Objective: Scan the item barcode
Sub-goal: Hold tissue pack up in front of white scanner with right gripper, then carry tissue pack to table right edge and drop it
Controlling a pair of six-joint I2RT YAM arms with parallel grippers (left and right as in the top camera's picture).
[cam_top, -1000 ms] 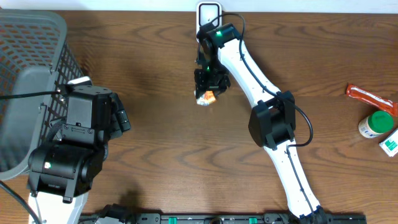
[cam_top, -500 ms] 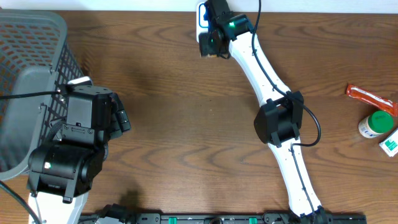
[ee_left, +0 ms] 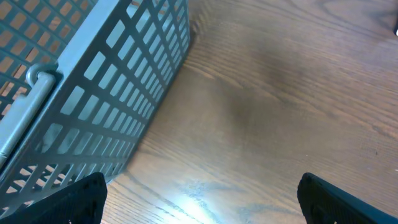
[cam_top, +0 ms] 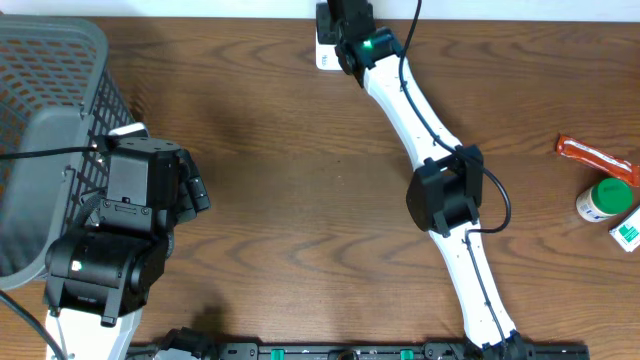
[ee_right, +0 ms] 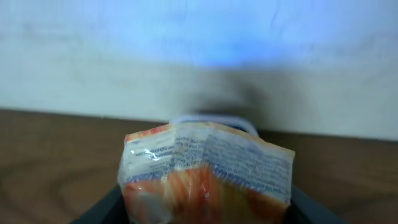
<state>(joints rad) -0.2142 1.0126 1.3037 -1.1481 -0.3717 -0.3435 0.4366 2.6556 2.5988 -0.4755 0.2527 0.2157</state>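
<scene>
An orange-and-white snack packet (ee_right: 205,171) with blue print on its upper edge fills the right wrist view, held between my right gripper's (ee_right: 205,211) dark fingers (ee_right: 102,208). Just behind it shows the rounded top of a white scanner (ee_right: 214,120), which stands against the pale wall. From overhead, my right gripper (cam_top: 347,25) is at the table's far edge over the white scanner (cam_top: 324,52), and the packet is hidden beneath it. My left gripper (ee_left: 211,202) hangs open over bare wood beside the basket, with nothing between its fingers.
A grey mesh basket (cam_top: 50,60) occupies the far left, and its wall (ee_left: 93,81) is close to the left gripper. At the right edge lie a red packet (cam_top: 595,157), a green-lidded bottle (cam_top: 605,197) and a white box (cam_top: 627,230).
My right arm has carried the packet from the middle of the table up to the far edge by the scanner. The left arm has not moved.
</scene>
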